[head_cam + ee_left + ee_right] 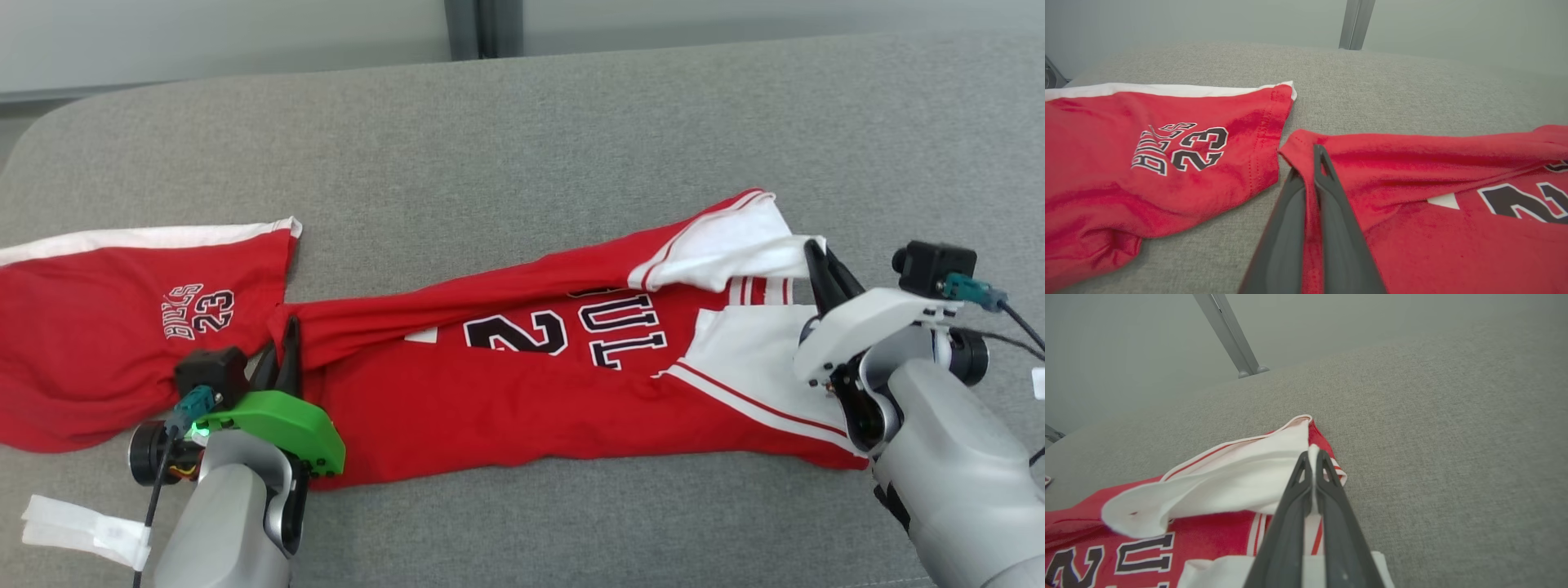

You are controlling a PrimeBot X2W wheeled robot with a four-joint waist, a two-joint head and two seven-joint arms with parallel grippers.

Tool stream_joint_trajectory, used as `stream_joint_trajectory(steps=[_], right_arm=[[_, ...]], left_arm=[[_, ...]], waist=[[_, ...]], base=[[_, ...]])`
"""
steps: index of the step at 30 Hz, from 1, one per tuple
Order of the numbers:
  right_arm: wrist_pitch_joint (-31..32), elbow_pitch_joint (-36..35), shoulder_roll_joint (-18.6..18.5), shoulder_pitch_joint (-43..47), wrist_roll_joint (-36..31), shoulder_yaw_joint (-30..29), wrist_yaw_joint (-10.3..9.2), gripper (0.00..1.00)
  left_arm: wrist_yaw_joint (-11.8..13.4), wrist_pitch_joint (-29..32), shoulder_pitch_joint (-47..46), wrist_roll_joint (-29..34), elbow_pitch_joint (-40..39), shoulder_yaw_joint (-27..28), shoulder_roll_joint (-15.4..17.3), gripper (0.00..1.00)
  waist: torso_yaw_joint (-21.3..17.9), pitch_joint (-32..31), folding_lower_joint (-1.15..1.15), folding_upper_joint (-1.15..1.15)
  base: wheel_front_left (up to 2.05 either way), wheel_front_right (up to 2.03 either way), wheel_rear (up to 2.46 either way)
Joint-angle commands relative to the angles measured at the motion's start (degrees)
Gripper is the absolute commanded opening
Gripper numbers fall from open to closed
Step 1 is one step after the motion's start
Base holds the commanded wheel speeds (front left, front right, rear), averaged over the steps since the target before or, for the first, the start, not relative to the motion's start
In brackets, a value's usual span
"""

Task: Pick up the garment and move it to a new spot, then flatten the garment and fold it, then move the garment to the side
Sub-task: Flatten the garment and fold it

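– Red hem, pinched tight: left gripper [1306, 163] closed on the jersey [522, 408] at its bottom corner, cloth running up between the two fingers.
– And the right?
– Right gripper [1312, 455] closed too, white shoulder cloth nipped at the tips, the flap standing up off the red beneath.
– How does the jersey lie?
– Stretched sideways between the two grippers on the grey couch [522, 131]. Front up, black lettering and a "2" showing. Far long edge folded over toward the middle. White panels with red stripes at the right end.
– Anything beside it?
– Red shorts [98, 327] at the left, white band along the far edge, "23" print. Their near corner appears to touch the jersey corner held by the left gripper.
– More?
– White strip [82, 531] of tape on the left arm's cable, near left edge. Grey post [478, 24] behind the couch, against a pale wall.
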Motion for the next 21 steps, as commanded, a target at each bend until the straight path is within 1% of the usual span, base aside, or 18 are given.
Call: stream_joint_trajectory(steps=[1, 6, 11, 16, 17, 18, 19, 20, 21], right_arm=[[-0.3, -0.8, -0.3, 2.1, 1.2, -0.1, -0.08, 0.00], [-0.3, -2.9, -0.5, 6.4, 3.6, -0.4, -0.09, 0.00], [-0.4, -4.5, -0.2, 9.7, 5.4, -1.1, -0.09, 0.00], [-0.4, -4.5, -0.1, 12.4, 5.1, -1.3, -0.09, 0.00], [-0.4, -4.4, 0.1, 12.7, 5.0, -1.4, -0.08, 0.00], [-0.4, -4.0, 0.1, 13.0, 4.5, -1.1, -0.08, 0.00], [-0.4, -3.7, 0.3, 13.2, 4.3, -1.0, -0.08, 0.00], [-0.4, -3.5, 0.5, 13.2, 4.3, -1.1, -0.08, 0.00], [-0.4, -3.2, 0.7, 13.2, 4.1, -1.2, -0.08, 0.51]], left_arm=[[-0.3, 0.0, 1.5, 0.5, -0.4, 0.7, -0.1, 0.00], [-0.9, 0.0, 4.0, 2.5, -1.8, 1.8, -0.4, 0.00], [-1.2, 0.0, 7.9, 4.1, -5.3, 3.5, -1.0, 0.00], [-1.1, 0.0, 12.2, 4.6, -8.5, 5.1, -2.0, 0.00], [-1.3, 0.0, 12.9, 4.8, -8.6, 5.0, -2.2, 0.18], [-1.4, 0.0, 13.7, 4.7, -8.7, 5.2, -2.3, 0.81], [-1.2, 0.0, 14.2, 4.6, -8.8, 5.5, -2.3, 1.00], [-0.9, 0.0, 14.5, 4.4, -9.1, 5.8, -2.4, 1.00], [-0.7, 0.0, 14.9, 4.3, -9.8, 6.1, -2.5, 1.00]], waist=[[-2.1, -2.5, 0.00, 0.00], [-2.6, -3.5, 0.00, 0.00], [-3.0, -4.3, 0.00, 0.00], [-2.9, -5.1, 0.00, 0.00], [-2.9, -5.2, 0.00, 0.00], [-2.8, -5.3, 0.00, 0.00], [-2.8, -5.3, 0.00, 0.00], [-2.7, -5.3, 0.00, 0.00], [-2.7, -5.2, 0.00, 0.00]], base=[[0.00, 0.00, 0.00], [0.00, 0.00, 0.00], [0.00, 0.00, 0.00], [0.00, 0.00, 0.00], [0.00, 0.00, 0.00], [0.00, 0.00, 0.00], [0.00, 0.00, 0.00], [0.00, 0.00, 0.00], [0.00, 0.00, 0.00]])
